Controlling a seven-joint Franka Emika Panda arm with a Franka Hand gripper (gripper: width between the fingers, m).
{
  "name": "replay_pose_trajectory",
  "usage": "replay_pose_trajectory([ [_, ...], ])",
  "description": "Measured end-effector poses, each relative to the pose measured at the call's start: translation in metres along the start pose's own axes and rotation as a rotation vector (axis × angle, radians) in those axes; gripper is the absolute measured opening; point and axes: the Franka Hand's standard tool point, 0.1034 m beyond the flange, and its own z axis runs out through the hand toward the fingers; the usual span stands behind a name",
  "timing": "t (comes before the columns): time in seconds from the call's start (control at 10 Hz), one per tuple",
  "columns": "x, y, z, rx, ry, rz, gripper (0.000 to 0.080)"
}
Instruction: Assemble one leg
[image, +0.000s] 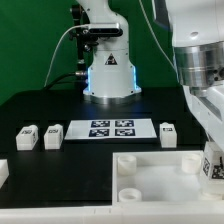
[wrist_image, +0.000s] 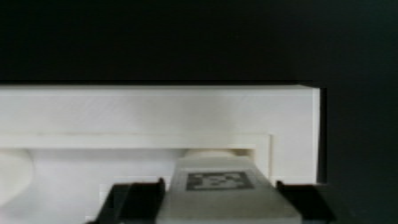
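My gripper (wrist_image: 210, 203) is clamped around the leg (wrist_image: 217, 182), holding it over the panel (wrist_image: 160, 112) at the exterior view's right. I'd line it squarely over the corner socket, partly hidden here, then lower slowly.

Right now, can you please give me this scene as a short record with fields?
gripper: the gripper is shut on the held leg
place of hold: over the right end of the white panel in the exterior view; contact cannot be told
loose legs: three on the table, two at the exterior view's left, one at its right
marker board: the marker board lies flat between them
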Motion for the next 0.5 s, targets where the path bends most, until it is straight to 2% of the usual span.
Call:
replay_pose_trajectory([
  [0.1, -0.0005, 0.0001, 0.0001, 0.0, 0.0, -0.023, 0.0299],
  [0.2, -0.0004, 0.0001, 0.0001, 0.0, 0.0, -0.085, 0.0527],
  [0.3, 0.0005, 0.0002, -0.0004, -0.005, -0.001, -0.168, 0.0527],
  [0.4, 0.0022, -0.0008, -0.0018, -0.007, 0.001, -0.248, 0.0624],
  [0.5, 0.0048, 0.0, -0.0043, -0.036, 0.014, -0.44, 0.0642],
])
